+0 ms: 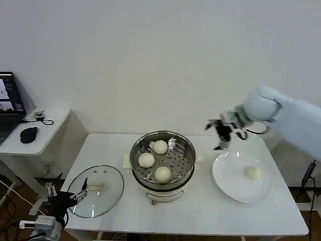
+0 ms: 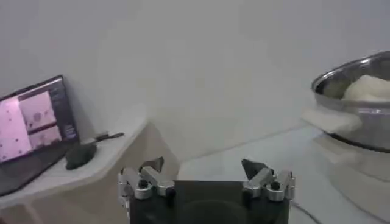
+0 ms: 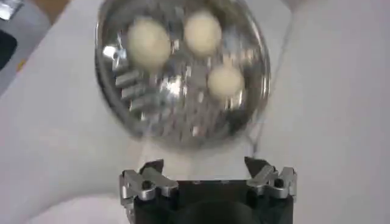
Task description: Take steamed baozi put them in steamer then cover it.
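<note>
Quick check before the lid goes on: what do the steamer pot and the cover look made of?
The steamer looks like polished stainless steel: mirror-bright walls and a perforated tray that glints. The cover looks like clear glass in a metal rim, since the table shows through it; its pale handle is probably plastic.

The head view looks forward and down from above onto the white table (image 1: 200, 211), taking in its whole top and the wall behind. The left wrist view sits low beside the table edge, facing across it horizontally. The right wrist view looks steeply down from above. All three include the steamer (image 1: 162, 159) (image 2: 359, 103) (image 3: 183, 73).
</note>
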Robot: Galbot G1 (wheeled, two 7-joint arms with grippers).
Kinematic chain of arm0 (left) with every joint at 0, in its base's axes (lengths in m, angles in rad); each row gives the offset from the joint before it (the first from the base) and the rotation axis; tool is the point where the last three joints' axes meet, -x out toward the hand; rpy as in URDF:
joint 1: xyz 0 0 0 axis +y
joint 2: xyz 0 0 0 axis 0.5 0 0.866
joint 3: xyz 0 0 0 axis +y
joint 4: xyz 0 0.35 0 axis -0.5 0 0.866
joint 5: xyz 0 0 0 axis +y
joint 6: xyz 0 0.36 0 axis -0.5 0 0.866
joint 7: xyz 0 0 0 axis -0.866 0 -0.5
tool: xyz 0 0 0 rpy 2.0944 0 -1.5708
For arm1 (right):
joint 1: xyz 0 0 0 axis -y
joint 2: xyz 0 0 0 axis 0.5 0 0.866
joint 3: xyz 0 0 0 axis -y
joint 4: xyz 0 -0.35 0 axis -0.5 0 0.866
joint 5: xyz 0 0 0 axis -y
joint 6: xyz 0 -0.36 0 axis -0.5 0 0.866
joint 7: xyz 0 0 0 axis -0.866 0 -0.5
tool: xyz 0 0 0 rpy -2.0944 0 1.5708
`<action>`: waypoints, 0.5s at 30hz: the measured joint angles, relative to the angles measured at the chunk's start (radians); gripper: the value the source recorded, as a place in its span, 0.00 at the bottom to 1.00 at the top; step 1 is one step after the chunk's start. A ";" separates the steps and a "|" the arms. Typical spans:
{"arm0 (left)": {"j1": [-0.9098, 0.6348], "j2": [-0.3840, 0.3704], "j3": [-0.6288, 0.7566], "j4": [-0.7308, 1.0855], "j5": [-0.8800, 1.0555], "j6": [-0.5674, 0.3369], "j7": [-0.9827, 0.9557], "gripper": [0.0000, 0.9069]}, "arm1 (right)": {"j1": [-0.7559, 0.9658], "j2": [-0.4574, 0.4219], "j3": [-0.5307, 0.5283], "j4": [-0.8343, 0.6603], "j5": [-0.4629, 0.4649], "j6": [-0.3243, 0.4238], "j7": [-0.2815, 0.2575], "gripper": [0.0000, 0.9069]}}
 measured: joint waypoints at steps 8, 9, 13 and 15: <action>0.005 0.011 0.023 -0.006 0.001 -0.003 0.000 1.00 | -0.179 -0.178 0.097 -0.001 -0.073 -0.023 0.036 1.00; 0.006 0.009 0.027 -0.008 0.002 -0.003 0.000 1.00 | -0.218 -0.192 0.127 -0.005 -0.083 -0.024 0.039 1.00; 0.010 0.004 0.039 -0.016 0.009 -0.004 0.000 1.00 | -0.378 -0.217 0.263 -0.035 -0.121 -0.023 0.044 1.00; 0.011 0.003 0.040 -0.018 0.010 -0.004 0.000 1.00 | -0.456 -0.217 0.331 -0.058 -0.139 -0.018 0.043 1.00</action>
